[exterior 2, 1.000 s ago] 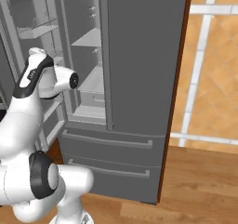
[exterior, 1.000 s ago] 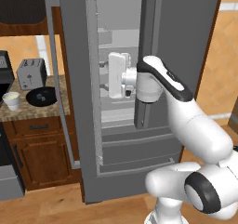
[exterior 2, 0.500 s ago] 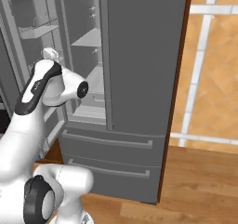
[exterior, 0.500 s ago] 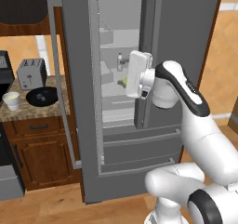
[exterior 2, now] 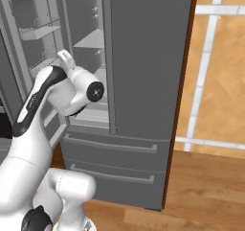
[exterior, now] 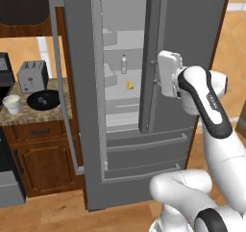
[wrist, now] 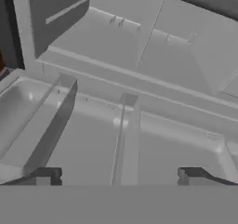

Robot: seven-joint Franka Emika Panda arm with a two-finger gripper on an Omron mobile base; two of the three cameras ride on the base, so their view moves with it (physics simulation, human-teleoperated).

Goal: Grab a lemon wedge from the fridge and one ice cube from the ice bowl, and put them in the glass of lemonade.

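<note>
Hanging right in front of the open fridge (exterior: 192, 43), the gripper (wrist: 118, 174) has its jaws spread wide and empty, while the lemon wedge (exterior: 129, 85) sits on what looks like a middle shelf inside, in front of a small bottle (exterior: 124, 64).

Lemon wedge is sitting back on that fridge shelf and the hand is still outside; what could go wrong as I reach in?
The lemon wedge is tiny and lies deep on the shelf, so the open gripper could nudge it away. A small bottle stands on the same shelf behind the wedge, and reaching too far might tip it. The hand is close to the shut right door's handle and could clip it.
</note>
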